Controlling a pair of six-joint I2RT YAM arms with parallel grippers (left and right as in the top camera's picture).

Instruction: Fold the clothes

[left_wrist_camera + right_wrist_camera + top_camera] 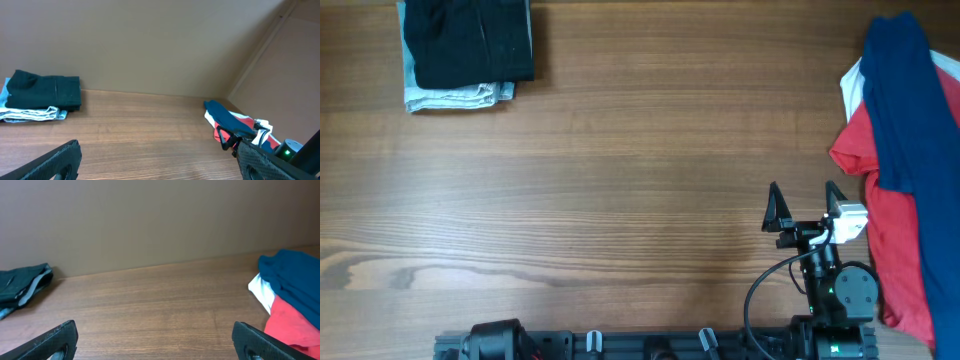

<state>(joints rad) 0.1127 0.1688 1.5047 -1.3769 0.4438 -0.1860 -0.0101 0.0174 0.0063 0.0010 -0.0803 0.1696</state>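
Note:
The black garment (pixel 470 40) lies folded on folded light-blue denim (pixel 455 97) at the table's far left corner. It also shows in the left wrist view (pixel 45 90) and the right wrist view (pixel 20 282). A loose pile at the right edge holds a dark blue garment (pixel 910 90), a red one (pixel 895 230) and a white one (pixel 853 95). My right gripper (pixel 805 205) is open and empty, just left of the pile (pixel 155 330). My left gripper (pixel 157 150) is open and empty over bare wood, far from both heaps.
The wooden table (pixel 640 170) runs between the two heaps. The left arm's base (pixel 495 340) sits at the front edge. A brown wall (pixel 150 220) stands behind the table.

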